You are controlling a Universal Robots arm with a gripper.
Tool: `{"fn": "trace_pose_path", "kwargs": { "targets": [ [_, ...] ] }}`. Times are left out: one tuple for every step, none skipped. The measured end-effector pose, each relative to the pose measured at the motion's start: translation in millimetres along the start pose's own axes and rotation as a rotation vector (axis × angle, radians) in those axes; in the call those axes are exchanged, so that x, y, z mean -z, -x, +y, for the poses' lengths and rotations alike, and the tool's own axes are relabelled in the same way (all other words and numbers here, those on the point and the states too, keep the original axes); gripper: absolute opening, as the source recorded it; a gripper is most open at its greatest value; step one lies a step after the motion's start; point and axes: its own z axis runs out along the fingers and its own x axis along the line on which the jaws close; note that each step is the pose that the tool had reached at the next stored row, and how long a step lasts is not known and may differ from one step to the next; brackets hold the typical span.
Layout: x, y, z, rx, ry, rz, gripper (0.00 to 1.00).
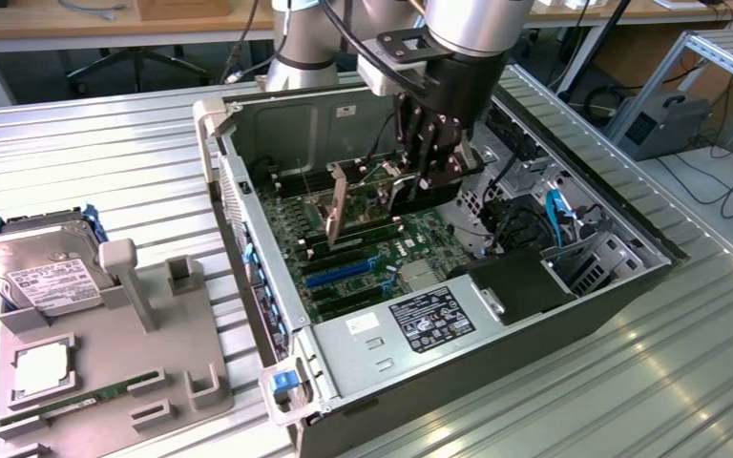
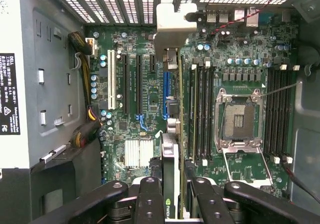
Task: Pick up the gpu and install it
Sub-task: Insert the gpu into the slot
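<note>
"Inside the open grey metal computer case (image 1: pixel 233 181), which step is judged to be in hand?"

"Installation. The thin, flat, tan-backed gpu (image 1: pixel 340 205) is held upright above the green motherboard (image 2: pixel 150 108), clamped between the closed fingers of the black pincer (image 1: pixel 426 172). It is not yet seated."

"What is called for?"

"Its lower edge is to be lined up with the long blue slot (image 2: pixel 165 96) just beside it. The black memory slots (image 2: pixel 200 114) nearby are to be cleared. The silver hard drive (image 1: pixel 42 277) on the ribbed metal counter (image 1: pixel 99 153) is well apart."

Bright even light, glare streaked along the table (image 1: pixel 672 382) edge at the exterior view's right, case (image 1: pixel 303 124) interior shadowed, board (image 2: pixel 150 101) evenly lit.
</note>
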Motion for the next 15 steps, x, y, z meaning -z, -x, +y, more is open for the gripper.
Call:
{"fn": "trace_pose_path", "kwargs": {
  "targets": [
    [0.0, 0.0, 0.0, 0.0, 0.0, 0.0001, 0.27],
    [0.0, 0.0, 0.0, 0.0, 0.0, 0.0001, 0.27],
    [-0.1, 0.0, 0.0, 0.0, 0.0, 0.0, 0.27],
    [-0.6, 0.0, 0.0, 0.0, -0.0001, -0.0003, 0.27],
    [-1.7, -0.1, 0.2, 0.0, -0.0001, -0.0002, 0.27],
    [-2.3, -0.1, 0.4, 0.0, -0.0001, 0.0, 0.27],
    [-3.4, -0.1, 0.6, 0.0, 0.0, 0.0, 0.27],
    [-4.4, -0.1, 0.8, 0.0, 0.0, 0.0, 0.27],
    [-5.3, -0.2, 1.0, 0.0, 0.0, 0.0001, 0.27],
    [-6.5, -0.2, 1.1, 0.0, 0.0, 0.0001, 0.27],
    [-7.7, -0.2, 1.2, 0.0, 0.0001, 0.0001, 0.27],
    [-8.9, -0.3, 1.6, 0.0, 0.0001, 0.0001, 0.27],
    [-9.7, -0.3, 1.9, 0.0, 0.0001, 0.0001, 0.27],
    [-10.5, -0.3, 2.1, 0.0, 0.0001, 0.0, 0.27],
    [-11.1, -0.3, 2.6, 0.0, 0.0001, 0.0, 0.27]
  ]
}}
